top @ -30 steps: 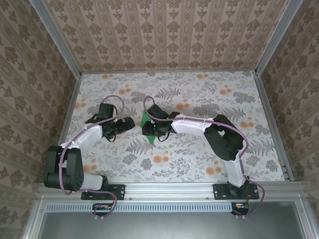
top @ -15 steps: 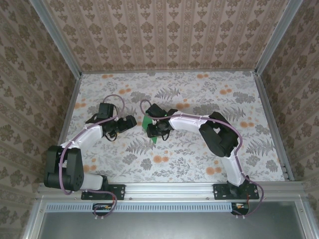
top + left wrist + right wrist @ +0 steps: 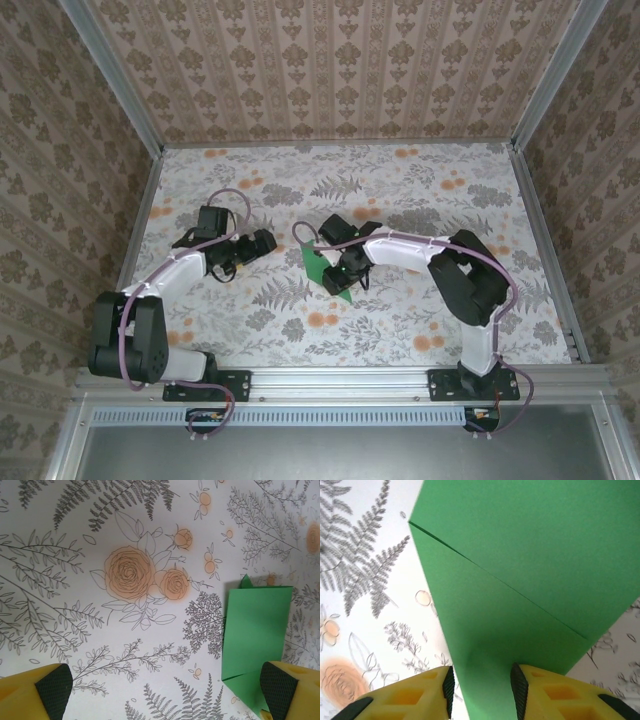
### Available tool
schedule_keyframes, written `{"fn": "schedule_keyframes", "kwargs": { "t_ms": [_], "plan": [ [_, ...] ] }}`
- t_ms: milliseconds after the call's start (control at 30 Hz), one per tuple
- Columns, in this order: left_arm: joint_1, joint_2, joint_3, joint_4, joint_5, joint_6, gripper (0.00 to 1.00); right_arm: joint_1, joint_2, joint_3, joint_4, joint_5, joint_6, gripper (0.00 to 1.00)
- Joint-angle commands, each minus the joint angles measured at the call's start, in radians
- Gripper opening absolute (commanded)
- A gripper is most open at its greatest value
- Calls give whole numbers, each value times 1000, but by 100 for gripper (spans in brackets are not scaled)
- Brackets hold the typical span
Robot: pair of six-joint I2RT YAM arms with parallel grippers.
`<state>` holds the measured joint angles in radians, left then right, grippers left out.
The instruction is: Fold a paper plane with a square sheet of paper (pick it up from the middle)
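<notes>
The green sheet of paper [image 3: 318, 262] lies folded on the flowered table, a slanted strip with a pointed near end. In the left wrist view the sheet [image 3: 257, 625] shows a rectangular part with a slit and a flap below it. My right gripper [image 3: 346, 268] hovers over its right side. In the right wrist view its jaws [image 3: 481, 690] stand partly apart, with the flat creased paper [image 3: 520, 580] running under and between them. My left gripper [image 3: 262, 243] is wide open just left of the paper, and its right fingertip [image 3: 280, 687] is clear of the paper.
The table [image 3: 400, 320] carries a fern and orange flower print and is walled by patterned panels. A metal rail [image 3: 340, 378] runs along the near edge with both arm bases on it.
The right gripper has moved right and toward the near edge, and the green paper has gone with it and now lies more slanted. The left arm has hardly moved.
</notes>
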<state>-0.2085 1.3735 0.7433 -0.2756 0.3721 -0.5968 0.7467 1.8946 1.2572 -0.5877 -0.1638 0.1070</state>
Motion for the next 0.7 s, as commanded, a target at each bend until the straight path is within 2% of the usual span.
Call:
{"fn": "schedule_keyframes", "kwargs": {
  "t_ms": [0, 167, 267, 400, 667],
  "plan": [
    [-14, 5, -21, 30, 32, -32, 99, 0, -120, -7, 8, 47, 105, 42],
    [-60, 13, -28, 53, 37, -61, 99, 4, -229, -117, 190, 134, 481, 45],
    [-88, 22, -37, 83, 42, -92, 99, 24, -238, -187, 301, 118, 651, 44],
    [-118, 33, -50, 126, 55, -134, 98, 41, -194, -179, 323, 142, 724, 43],
    [-174, 64, -67, 211, 93, -212, 96, 37, -93, -128, 292, 150, 759, 42]
  ]
}}
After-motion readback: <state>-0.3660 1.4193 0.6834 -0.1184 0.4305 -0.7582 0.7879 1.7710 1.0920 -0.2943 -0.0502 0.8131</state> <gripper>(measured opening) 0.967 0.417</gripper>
